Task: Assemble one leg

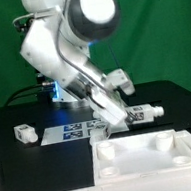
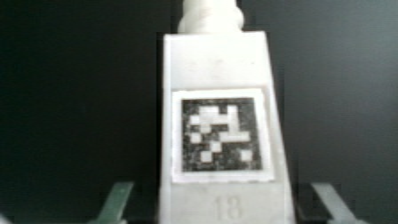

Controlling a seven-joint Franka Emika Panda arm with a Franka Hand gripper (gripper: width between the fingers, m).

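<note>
A white leg [image 2: 217, 90] with a black-and-white tag fills the wrist view, its narrower peg end [image 2: 210, 14] pointing away from the camera. My gripper [image 2: 219, 203] is closed on the leg: its two fingers [image 2: 118, 203] stand on either side of the leg's near end. In the exterior view the gripper [image 1: 114, 119] is down at the black table, at the end of a leg [image 1: 144, 113] that lies flat toward the exterior view's right. A second leg [image 1: 26, 133] lies at the exterior view's left.
The marker board [image 1: 78, 131] lies flat on the table beside the gripper. The large white tabletop [image 1: 146, 161] with round corner holes sits at the front, just below the gripper. The arm's body rises above the middle of the table.
</note>
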